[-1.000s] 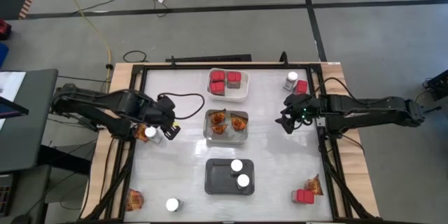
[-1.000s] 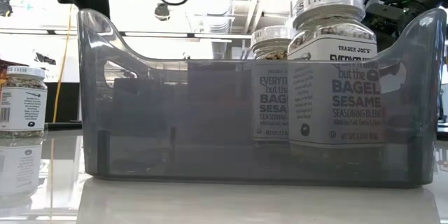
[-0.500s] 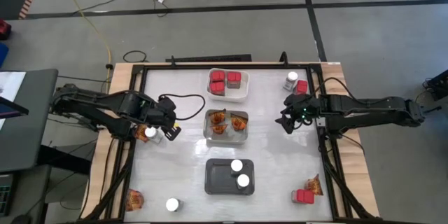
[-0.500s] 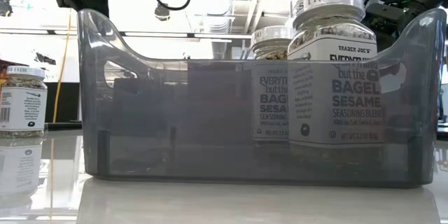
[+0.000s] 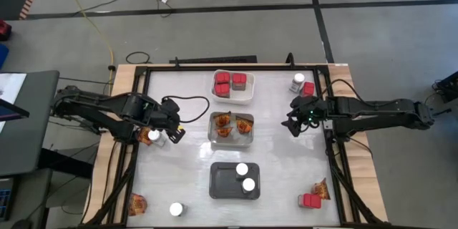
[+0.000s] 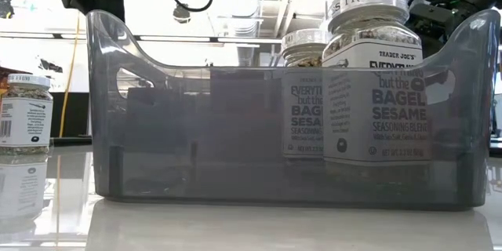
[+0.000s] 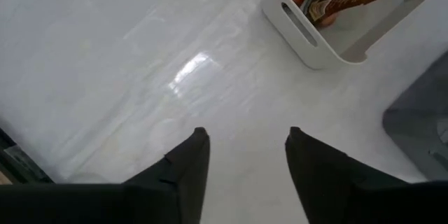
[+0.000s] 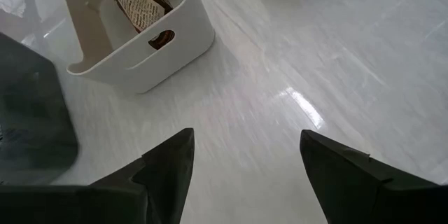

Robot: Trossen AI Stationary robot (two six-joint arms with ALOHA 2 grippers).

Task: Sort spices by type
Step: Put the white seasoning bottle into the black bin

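The spices are sorted in part. Red boxes sit in a white tray (image 5: pixel 233 86), orange-brown packets in a second white tray (image 5: pixel 231 127), and two white-lidded jars in a dark grey tray (image 5: pixel 235 179). My left gripper (image 7: pixel 245 136) hangs open over bare table left of the packet tray, with nothing between its fingers. A loose jar (image 5: pixel 153 135) stands on the table beside that arm's wrist. My right gripper (image 8: pixel 245 136) hangs open over bare table right of the packet tray.
Loose spices lie at the corners: a jar (image 5: pixel 297 81) and a red box (image 5: pixel 308 88) at the far right, a packet (image 5: pixel 137 202) and a jar (image 5: pixel 176 209) at the near left, a red box (image 5: pixel 309 200) and a packet (image 5: pixel 320 189) at the near right.
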